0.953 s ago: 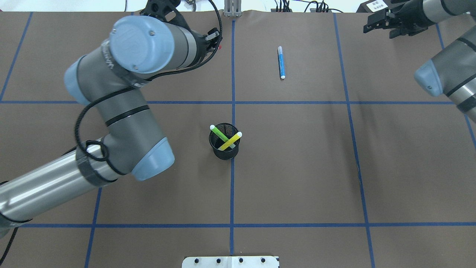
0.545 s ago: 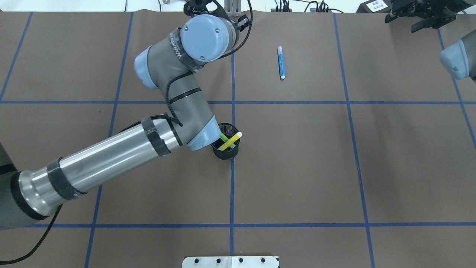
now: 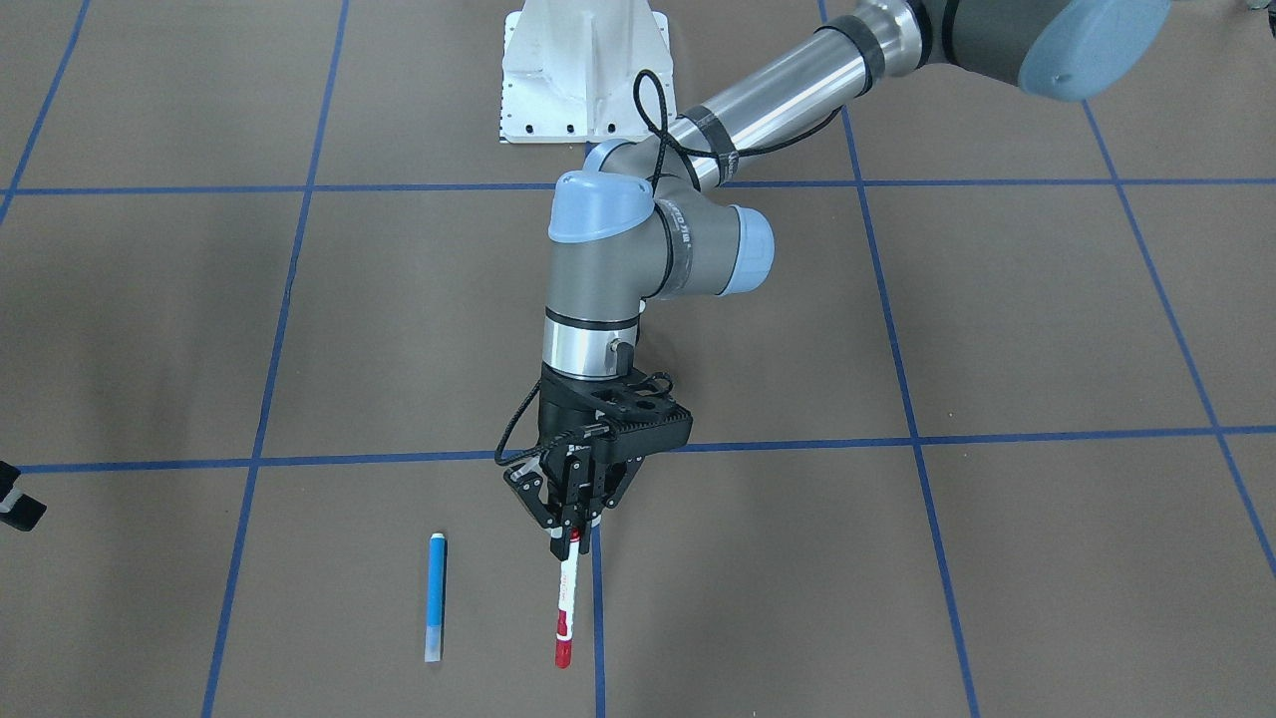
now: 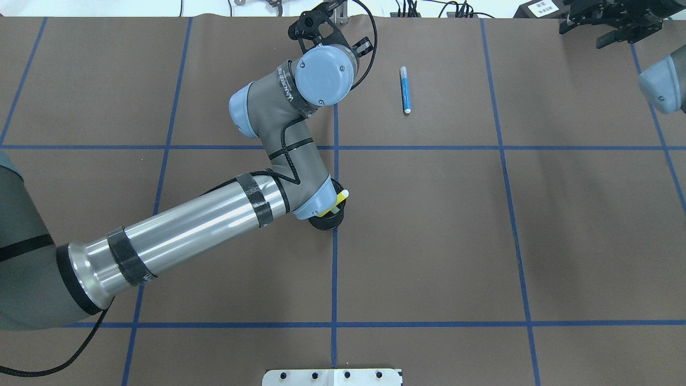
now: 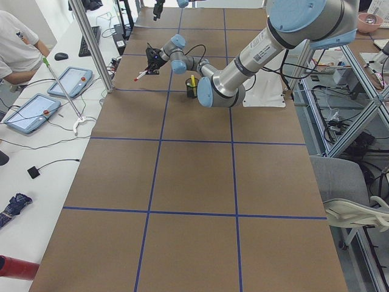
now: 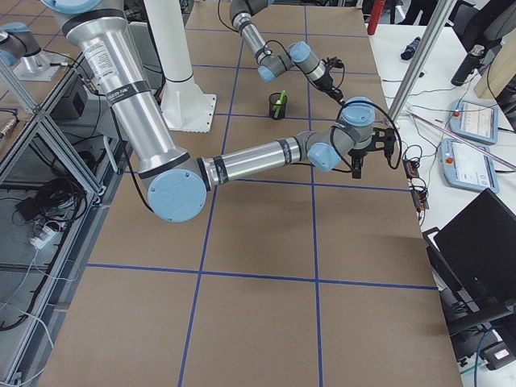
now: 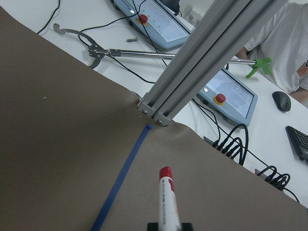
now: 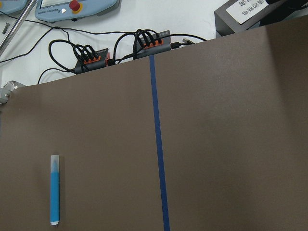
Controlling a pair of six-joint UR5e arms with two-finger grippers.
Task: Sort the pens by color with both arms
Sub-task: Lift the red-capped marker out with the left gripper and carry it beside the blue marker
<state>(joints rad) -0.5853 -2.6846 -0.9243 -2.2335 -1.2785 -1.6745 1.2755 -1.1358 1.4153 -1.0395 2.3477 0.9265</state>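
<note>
My left gripper [image 3: 571,521] is shut on the red pen with white label [image 3: 565,596] and holds it low over the table's far middle, tip pointing away from the base; the pen also shows in the left wrist view [image 7: 167,202]. The blue pen [image 4: 405,89] lies flat on the table to its right, also in the right wrist view [image 8: 55,195]. The yellow pen [image 4: 341,197] and light green pen [image 6: 279,102] stand in the black mesh cup [image 4: 328,221], which my left elbow mostly covers from overhead. My right gripper [image 4: 608,24] is open and empty at the far right corner.
An aluminium post [image 7: 202,62] stands at the far table edge just beyond the red pen. Cables and operator tablets [image 7: 226,98] lie past that edge. The white pedestal base [image 3: 583,70] is at the near middle. Blue tape lines grid the brown table.
My left arm has swung right along the far edge with the red pen, and its elbow now covers most of the cup. The right gripper has drawn back toward the far right corner.
</note>
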